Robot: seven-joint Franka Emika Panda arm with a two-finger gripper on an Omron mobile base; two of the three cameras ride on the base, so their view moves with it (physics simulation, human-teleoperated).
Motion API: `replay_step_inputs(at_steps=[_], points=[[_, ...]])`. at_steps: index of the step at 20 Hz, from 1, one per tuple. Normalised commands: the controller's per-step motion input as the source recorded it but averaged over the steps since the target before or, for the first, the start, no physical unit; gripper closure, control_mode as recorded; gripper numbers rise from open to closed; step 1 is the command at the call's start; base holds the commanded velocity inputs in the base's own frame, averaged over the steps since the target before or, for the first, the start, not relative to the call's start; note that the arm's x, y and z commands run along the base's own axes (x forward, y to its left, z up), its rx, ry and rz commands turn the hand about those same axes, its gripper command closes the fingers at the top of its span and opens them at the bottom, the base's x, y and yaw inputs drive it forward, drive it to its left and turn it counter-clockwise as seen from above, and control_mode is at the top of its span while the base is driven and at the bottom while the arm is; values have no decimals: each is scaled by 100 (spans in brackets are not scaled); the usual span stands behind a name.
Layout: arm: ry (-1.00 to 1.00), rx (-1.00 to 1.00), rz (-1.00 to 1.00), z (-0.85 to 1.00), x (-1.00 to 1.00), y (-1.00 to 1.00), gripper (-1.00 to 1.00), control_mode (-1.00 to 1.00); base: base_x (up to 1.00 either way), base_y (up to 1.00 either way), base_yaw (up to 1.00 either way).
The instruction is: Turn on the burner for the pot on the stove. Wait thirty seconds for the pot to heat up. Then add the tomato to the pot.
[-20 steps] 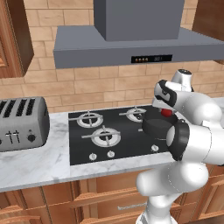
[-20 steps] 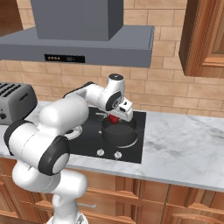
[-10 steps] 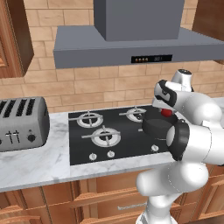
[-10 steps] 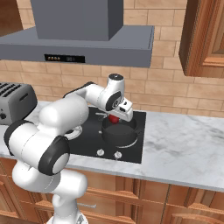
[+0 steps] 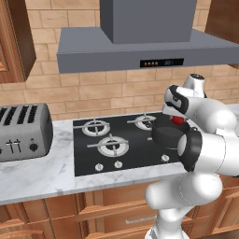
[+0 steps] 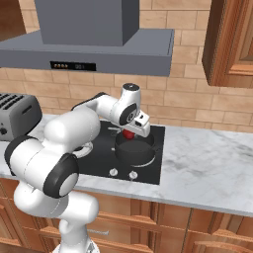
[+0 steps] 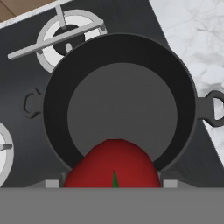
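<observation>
The red tomato [image 7: 113, 166] sits between my fingertips [image 7: 51, 183], so my gripper [image 7: 111, 183] is shut on it. It hangs just above the dark round pot [image 7: 122, 109], near the pot's rim in the hand view. The pot [image 5: 165, 135] stands on the front right burner of the glossy black stove [image 5: 135, 154]. From the right base view the tomato [image 6: 128, 134] shows under the gripper [image 6: 129, 132], over the pot [image 6: 134, 150] on the stove [image 6: 148, 168]. In the left base view the tomato [image 5: 177, 120] peeks out beside the gripper [image 5: 177, 119].
A silver toaster [image 5: 21, 130] stands on the counter left of the stove. Small silver knobs [image 5: 116, 164] line the stove's front edge. The grey hood [image 5: 140, 46] hangs overhead. White marble counter [image 6: 207, 163] stretches to the right, under a wooden wall cabinet [image 6: 232, 44].
</observation>
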Motion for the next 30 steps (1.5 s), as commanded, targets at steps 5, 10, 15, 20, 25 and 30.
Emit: replay_step_inputs(at_steps=[5,10,15,20,25,30], points=[[0,-2,0,-14,0,0,100,-100,0,0,0],[0,-6,0,-21,9,0,100,-100,0,0,0],[0,-4,0,-12,18,0,100,-100,0,0,0],[-1,-1,0,-18,4,0,100,-100,0,0,0],[-1,0,0,-26,0,0,100,-100,0,0,0],[0,0,0,-20,10,0,100,-100,0,0,0]])
